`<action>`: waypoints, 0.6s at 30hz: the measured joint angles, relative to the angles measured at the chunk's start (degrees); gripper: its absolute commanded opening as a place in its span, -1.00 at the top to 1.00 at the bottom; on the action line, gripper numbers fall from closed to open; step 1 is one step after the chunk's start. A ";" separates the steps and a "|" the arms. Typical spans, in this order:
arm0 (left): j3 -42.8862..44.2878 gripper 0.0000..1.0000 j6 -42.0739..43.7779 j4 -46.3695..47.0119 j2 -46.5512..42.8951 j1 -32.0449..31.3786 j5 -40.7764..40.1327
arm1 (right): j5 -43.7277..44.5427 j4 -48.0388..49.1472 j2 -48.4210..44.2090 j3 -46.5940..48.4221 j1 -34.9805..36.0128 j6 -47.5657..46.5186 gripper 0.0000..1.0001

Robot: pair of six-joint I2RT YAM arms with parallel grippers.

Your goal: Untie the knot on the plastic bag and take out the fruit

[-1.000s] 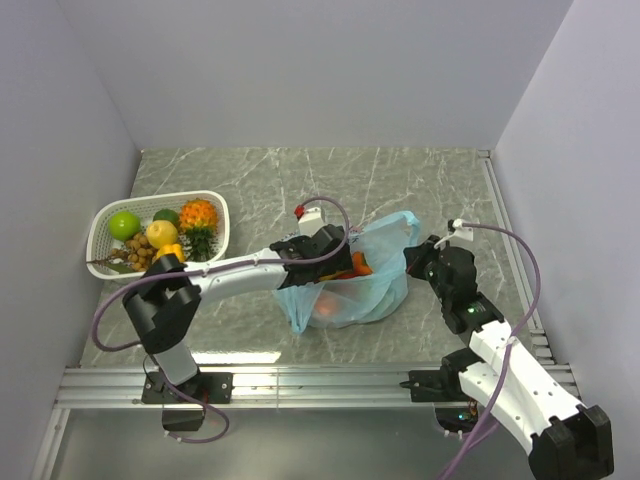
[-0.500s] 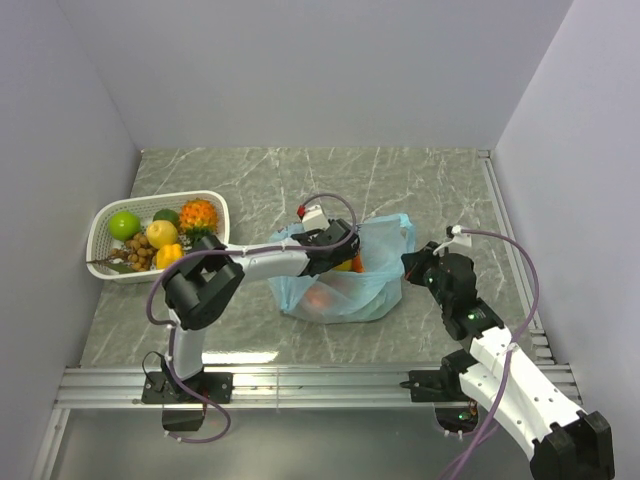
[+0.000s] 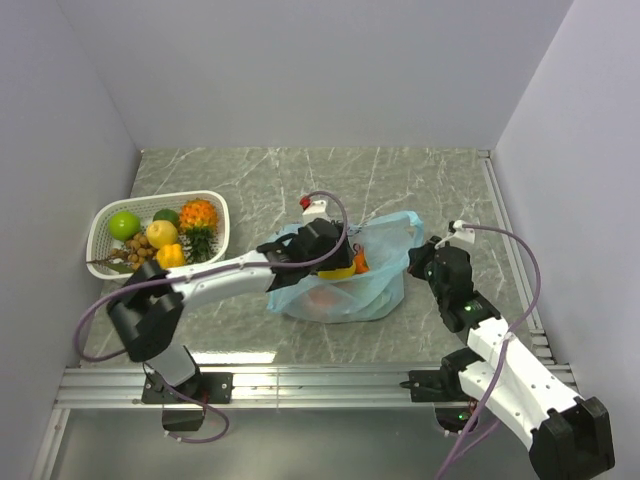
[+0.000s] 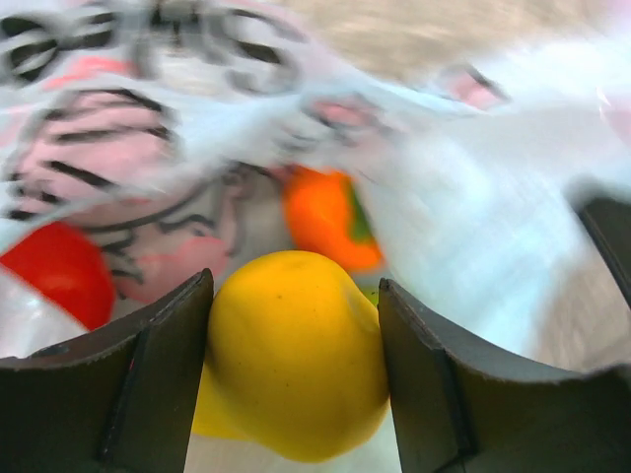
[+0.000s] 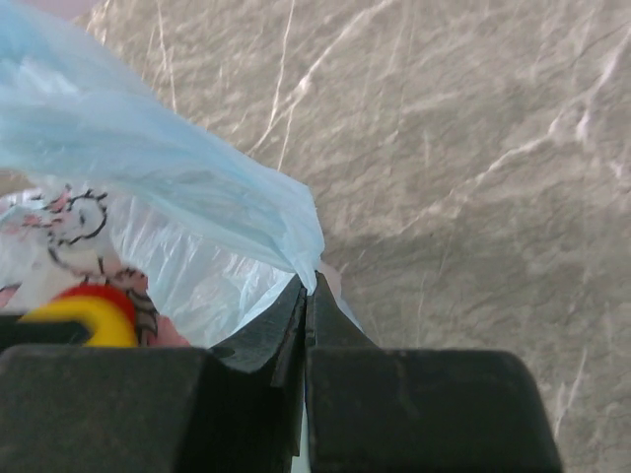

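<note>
Pear (image 4: pixel 291 365) now pinched in left tool (image 4: pixel 296 288), narrower than earlier; right tool (image 5: pixel 306 286) pinches plastic bag (image 5: pixel 177 187)

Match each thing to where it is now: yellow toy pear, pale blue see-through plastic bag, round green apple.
Things:
1. yellow toy pear
2. pale blue see-through plastic bag
3. round green apple

Places:
A. lying in the white slotted plastic basket
B. held in the left pincer
C. edge pinched in the shut right pincer

Pairs: 1-B, 2-C, 3-A
</note>
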 measured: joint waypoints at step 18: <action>-9.18 0.64 9.25 14.27 -22.56 8.85 3.48 | 1.16 0.61 0.13 0.44 0.87 0.24 1.00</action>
